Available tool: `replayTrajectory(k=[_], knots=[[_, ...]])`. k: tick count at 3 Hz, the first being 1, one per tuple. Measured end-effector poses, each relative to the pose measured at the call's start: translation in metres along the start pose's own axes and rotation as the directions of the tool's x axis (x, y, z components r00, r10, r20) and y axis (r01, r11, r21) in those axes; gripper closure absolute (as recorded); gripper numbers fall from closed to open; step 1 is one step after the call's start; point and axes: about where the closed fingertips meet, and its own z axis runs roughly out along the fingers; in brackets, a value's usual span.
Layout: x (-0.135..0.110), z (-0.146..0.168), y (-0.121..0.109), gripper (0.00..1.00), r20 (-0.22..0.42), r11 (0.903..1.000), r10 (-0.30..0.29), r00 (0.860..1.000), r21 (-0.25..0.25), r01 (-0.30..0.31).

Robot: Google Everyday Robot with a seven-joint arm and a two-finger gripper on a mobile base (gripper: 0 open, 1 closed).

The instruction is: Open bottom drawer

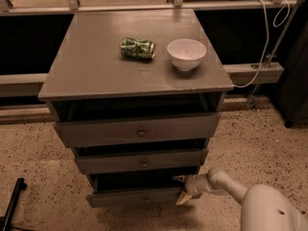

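Starting at the far left, we've got a black strut poking up from the speckled floor in the bottom corner, well apart from everything else. Next over is the grey cabinet, with a crushed green can lying on its side on top and a white bowl just beside it to the right, upright, the two not touching. Below the top we can see three drawer fronts stacked up: the big top drawer with its round knob, the middle drawer under that, and lowest down the bottom drawer, which sits right by the floor with a dark gap showing above its front. Moving right along that front we reach the gripper, parked at the drawer's right end. Its fingers are spread fairly wide: the upper one points left into the dark gap just above the front's top edge, and the lower one angles down and left in front of the drawer face, so the right end of the front lies between them. We honestly can't tell if either one is pressing on the wood. Behind the gripper, the white arm runs back down and to the right to the robot's rounded white body in the corner. Up on the right, pale cables hang down by the wall.
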Motion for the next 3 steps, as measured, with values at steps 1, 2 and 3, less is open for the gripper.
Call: replayTrajectory(k=[1, 2, 3], knots=[[0.0000, 0.0000, 0.0000, 0.00, 0.000, 1.0000, 0.000, 1.000, 0.000, 0.000], [-0.0012, -0.0007, 0.0014, 0.00, -0.003, 1.0000, 0.004, 1.000, 0.000, -0.004], [-0.0045, -0.0027, 0.0052, 0.00, -0.011, 0.9999, 0.017, 1.000, 0.002, -0.017]])
